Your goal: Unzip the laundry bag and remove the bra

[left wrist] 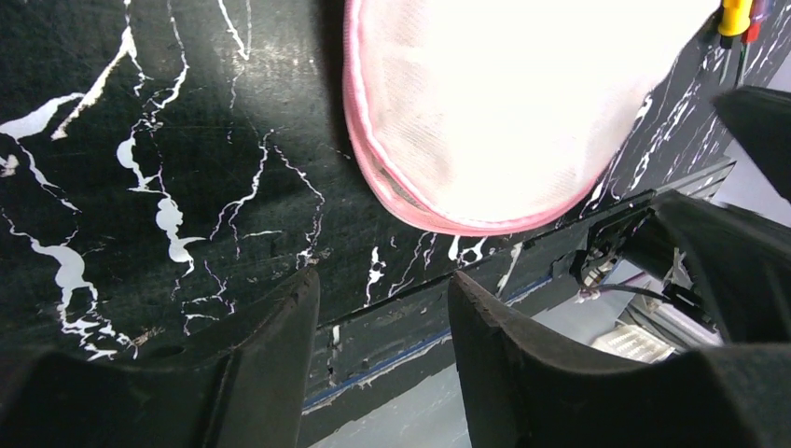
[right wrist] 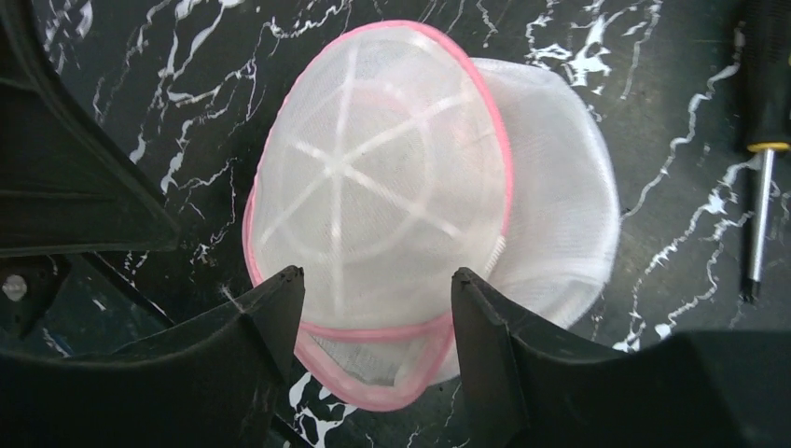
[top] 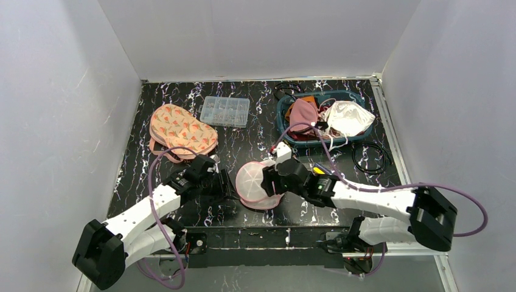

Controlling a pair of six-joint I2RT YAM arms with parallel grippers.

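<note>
**Laundry bag [top: 254, 182] at 6 o'clock on the table [top: 255, 131], close to the front edge; both grippers spread wide and empty.**

We find the left gripper [top: 223, 182] at the bag's 9 o'clock side, apart from it. The right gripper [right wrist: 376, 280] is poised over its right side. We cannot locate the zipper pull, and the bra cannot be made out through the mesh. Risk, in our judgement: if the zipper is pulled while the bag is unpinned, the bag could slide off the front edge or its dome could collapse. Containers: a peach pouch [top: 181, 129] at 10 o'clock; a clear compartment box [top: 225, 111] at 11 o'clock, contents too small to tell; a teal bin [top: 282, 121] at 1 o'clock holding pink and white garments.
</note>
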